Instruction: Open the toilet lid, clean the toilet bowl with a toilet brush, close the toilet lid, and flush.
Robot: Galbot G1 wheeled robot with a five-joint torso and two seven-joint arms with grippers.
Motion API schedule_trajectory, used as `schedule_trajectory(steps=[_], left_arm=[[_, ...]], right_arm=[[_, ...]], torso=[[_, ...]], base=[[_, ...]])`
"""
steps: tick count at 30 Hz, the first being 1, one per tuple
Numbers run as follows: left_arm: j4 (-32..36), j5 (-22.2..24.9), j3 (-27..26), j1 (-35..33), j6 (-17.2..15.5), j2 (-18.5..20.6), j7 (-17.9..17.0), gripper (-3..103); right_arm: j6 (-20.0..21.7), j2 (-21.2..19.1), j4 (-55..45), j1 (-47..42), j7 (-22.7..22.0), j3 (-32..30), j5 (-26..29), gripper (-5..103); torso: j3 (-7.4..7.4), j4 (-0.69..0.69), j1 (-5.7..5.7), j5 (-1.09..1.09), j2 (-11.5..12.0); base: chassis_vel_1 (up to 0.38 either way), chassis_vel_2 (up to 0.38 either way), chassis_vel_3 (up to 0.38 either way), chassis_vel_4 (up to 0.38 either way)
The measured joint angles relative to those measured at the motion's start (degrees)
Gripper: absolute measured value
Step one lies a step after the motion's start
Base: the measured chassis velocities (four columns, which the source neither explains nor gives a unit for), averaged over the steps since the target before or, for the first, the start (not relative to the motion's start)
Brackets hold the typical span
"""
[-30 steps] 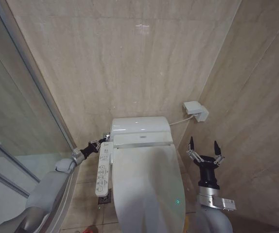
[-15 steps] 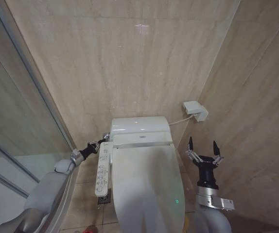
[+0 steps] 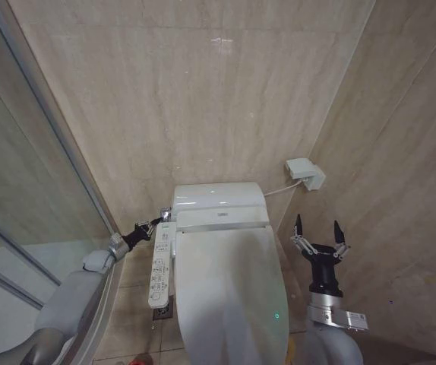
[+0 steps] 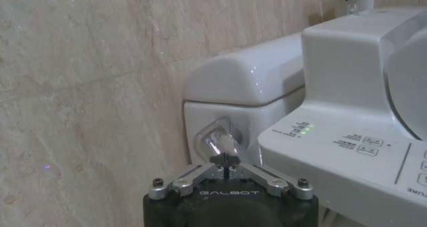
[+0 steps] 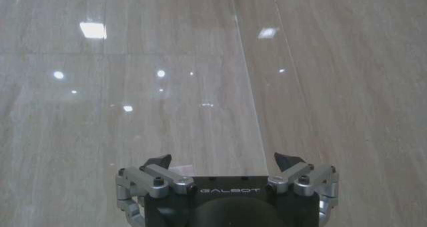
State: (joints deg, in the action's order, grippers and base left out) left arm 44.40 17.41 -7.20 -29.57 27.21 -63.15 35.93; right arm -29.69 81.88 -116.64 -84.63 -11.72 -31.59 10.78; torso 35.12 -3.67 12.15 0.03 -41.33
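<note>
Left gripper (image 4: 225, 161) closed, tips at flush lever (image 4: 217, 139), tank's 9 o'clock side. Toilet lid (image 3: 229, 293) down. Right gripper (image 3: 317, 230) open, parked at 3 o'clock.

White toilet lid (image 3: 229, 289), beige wall tiles (image 3: 203, 99)

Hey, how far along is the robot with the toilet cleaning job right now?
Nearly finished, it seems. The toilet lid lies closed over the bowl, so opening, brushing and closing look done, though the bowl is hidden. In hand: the left hand, fingers shut, is at the chrome flush lever on the tank's side. The right hand waits open beside the toilet. Only flushing remains.
</note>
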Motion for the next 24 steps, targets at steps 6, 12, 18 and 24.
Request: schedule_trajectory(steps=[6,12,18,24], left_arm=[[-0.16,0.11,-0.05,-0.07,-0.01,-0.26,-0.03,0],[5.46,2.91,-1.71,-2.50,-1.42,0.71,-7.04,0],[24.11,8.98,-5.03,-11.44,-10.39,5.14,-23.85,0],[40.99,12.40,-9.06,-20.81,-17.78,7.82,-32.99,10]], right_arm=[[0.00,0.03,-0.05,-0.08,0.02,-0.01,-0.03,100],[-0.01,0.08,-0.43,-0.52,0.03,-0.16,-0.05,100],[-0.01,0.22,-0.60,-0.66,0.04,-0.15,-0.18,100],[-0.01,0.13,-0.67,-0.90,0.05,-0.16,-0.29,100]], torso=[[0.00,0.01,0.00,0.00,0.00],[0.01,-0.02,0.00,-0.02,0.01],[0.00,0.02,0.00,-0.01,0.01],[-0.01,-0.02,0.00,0.00,0.01]], base=[[0.000,0.000,0.000,0.000],[0.000,0.000,0.000,0.000],[0.000,0.000,0.000,0.000],[0.000,0.000,0.000,0.000]])
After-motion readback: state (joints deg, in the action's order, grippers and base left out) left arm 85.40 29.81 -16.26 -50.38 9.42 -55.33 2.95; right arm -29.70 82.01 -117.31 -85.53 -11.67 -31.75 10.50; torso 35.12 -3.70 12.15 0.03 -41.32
